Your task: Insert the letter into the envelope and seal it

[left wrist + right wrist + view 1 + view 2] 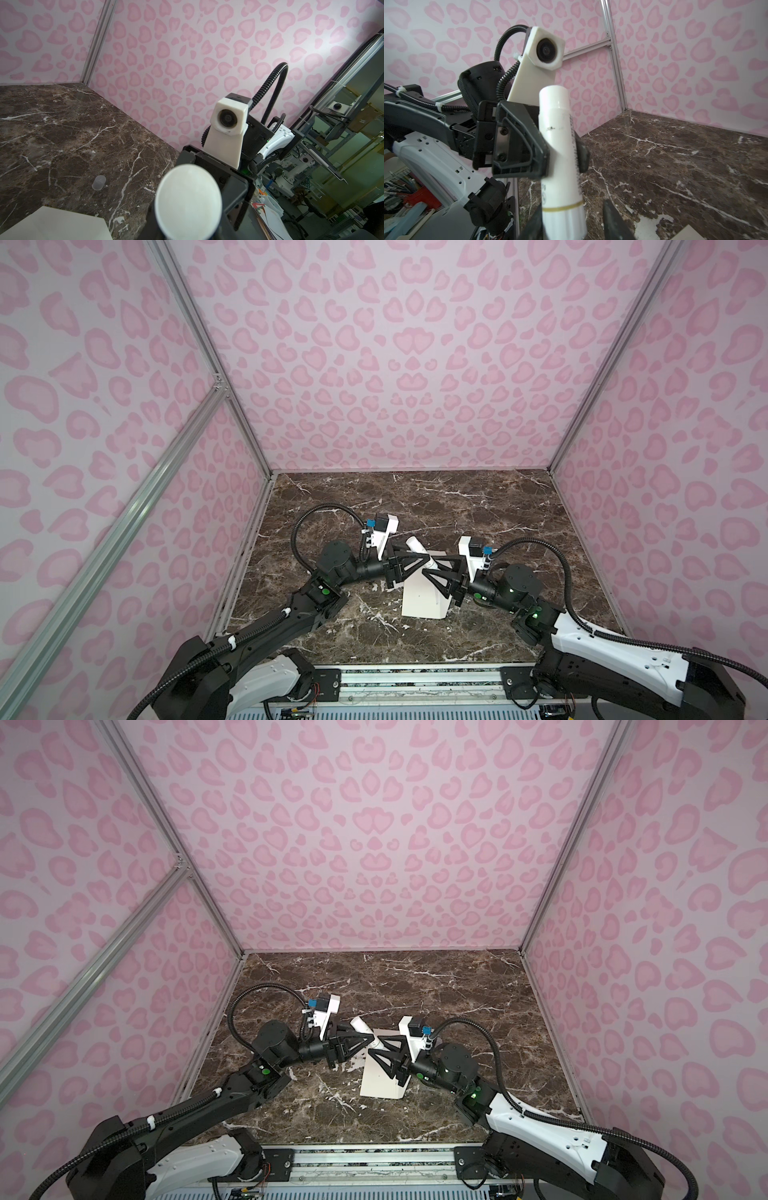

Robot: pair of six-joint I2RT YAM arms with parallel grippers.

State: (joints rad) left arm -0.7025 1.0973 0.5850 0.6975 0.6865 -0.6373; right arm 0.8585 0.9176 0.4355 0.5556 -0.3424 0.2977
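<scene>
Left gripper clamps glue stick over the flat-lying envelope while right gripper stands parted round its base, readying glue for the seal; letter unseen, maybe already inside.

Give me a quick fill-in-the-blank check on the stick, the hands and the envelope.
1. The white stick is clamped by the hand on the robot's ___ side.
2. The right hand has its jaws ___ beside the stick's ribbed end.
3. The envelope lies on the dark, white-veined ___ table, below both hands.
Missing words: left; open; marble.
</scene>
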